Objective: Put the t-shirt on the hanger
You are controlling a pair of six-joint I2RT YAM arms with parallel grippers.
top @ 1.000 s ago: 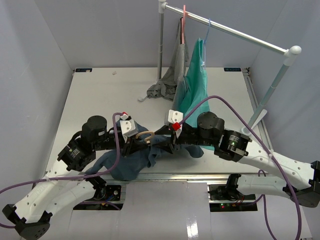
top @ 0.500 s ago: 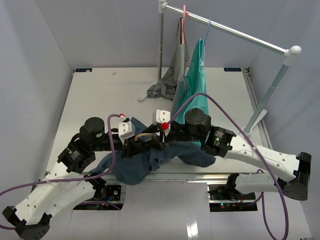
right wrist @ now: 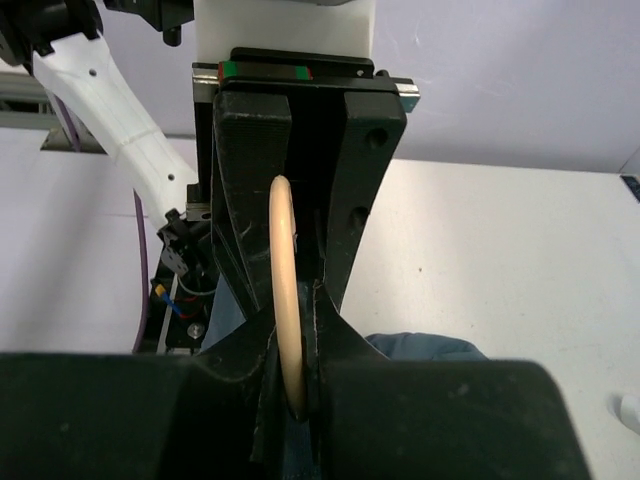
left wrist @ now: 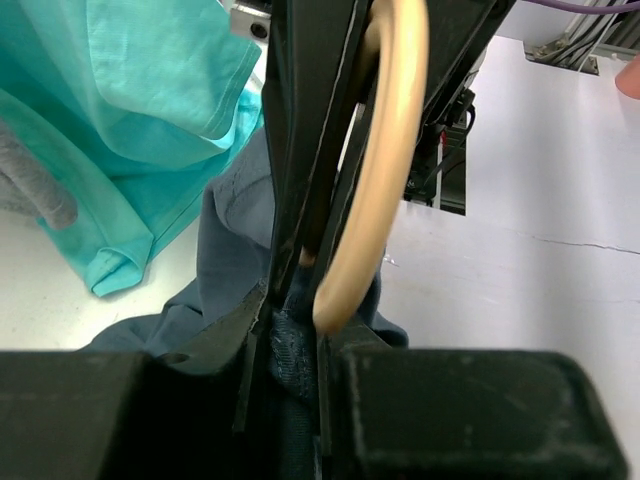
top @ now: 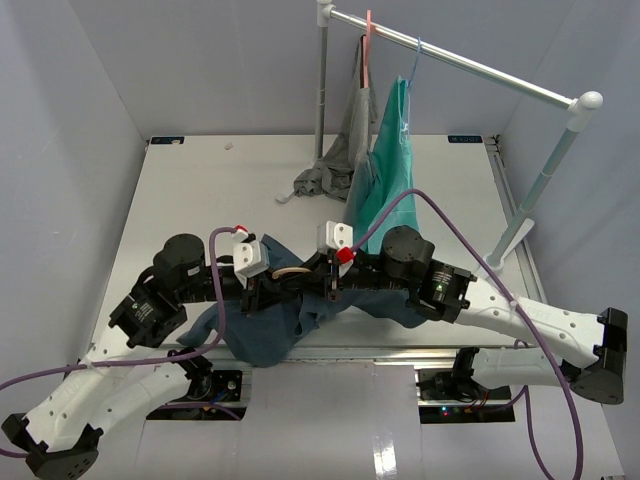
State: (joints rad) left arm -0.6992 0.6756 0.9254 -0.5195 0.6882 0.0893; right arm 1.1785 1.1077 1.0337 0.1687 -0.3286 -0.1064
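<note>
Of the hanger (top: 291, 270) only the tan hook shows: its broad shoulders lie hidden under the t-shirt (top: 265, 340) beneath the left gripper (top: 268, 290), and the cloth itself is largely covered by both arms. In the left wrist view the loop's top is cut off by the upper edge and that gripper's own fingers (left wrist: 450, 420) are a blurred black mass. In the right wrist view the hook's lower end vanishes between the pressed-together fingers of the right gripper (right wrist: 297, 330).
</note>
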